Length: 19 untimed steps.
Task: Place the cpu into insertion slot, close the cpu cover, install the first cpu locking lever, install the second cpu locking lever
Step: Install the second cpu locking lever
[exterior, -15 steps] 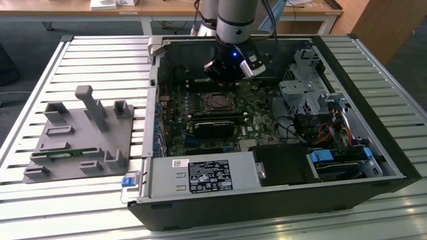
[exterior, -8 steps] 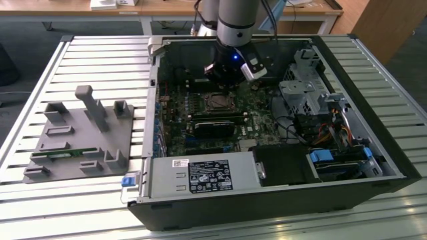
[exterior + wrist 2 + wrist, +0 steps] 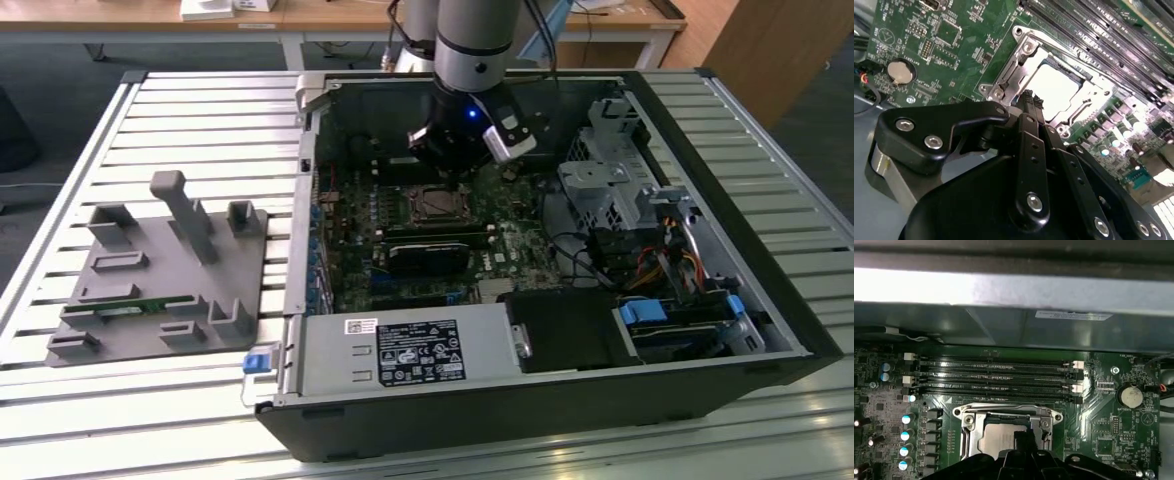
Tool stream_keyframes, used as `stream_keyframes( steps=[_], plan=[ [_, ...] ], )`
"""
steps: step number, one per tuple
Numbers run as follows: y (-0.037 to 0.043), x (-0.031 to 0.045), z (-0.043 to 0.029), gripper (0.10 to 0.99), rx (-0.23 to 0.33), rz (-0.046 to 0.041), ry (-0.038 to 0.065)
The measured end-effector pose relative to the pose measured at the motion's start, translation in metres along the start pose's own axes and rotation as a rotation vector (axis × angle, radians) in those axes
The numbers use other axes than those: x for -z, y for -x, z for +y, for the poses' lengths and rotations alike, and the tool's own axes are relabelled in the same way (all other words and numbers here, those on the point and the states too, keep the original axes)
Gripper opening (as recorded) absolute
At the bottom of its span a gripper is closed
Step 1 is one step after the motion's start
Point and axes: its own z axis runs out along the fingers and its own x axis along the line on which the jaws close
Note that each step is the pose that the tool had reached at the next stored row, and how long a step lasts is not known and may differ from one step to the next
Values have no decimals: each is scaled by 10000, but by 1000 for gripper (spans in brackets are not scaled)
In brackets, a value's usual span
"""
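Chip [image 3: 1054, 90] seated in socket [image 3: 1004, 432], metal cover [image 3: 1019, 60] closed over it. Claw [image 3: 1031, 100] poised at cover's edge, fingers drawn together, gripping nothing visible, inside computer case [image 3: 747, 300].

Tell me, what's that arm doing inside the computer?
The arm's gripper is down inside an open computer case, right at the edge of the processor socket on the green board. The silvery cpu already sits in the socket, with the metal cover lying flat around it.
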Motion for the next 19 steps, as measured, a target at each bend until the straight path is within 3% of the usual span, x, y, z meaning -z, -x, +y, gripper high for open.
stream_keyframes(
  steps=[8,12,19],
  plan=[
    [-2,265,13,106,0,1,-1],
    [-3,275,-18,106,1,1,-1],
    [-12,277,-206,106,0,1,0]
  ],
)
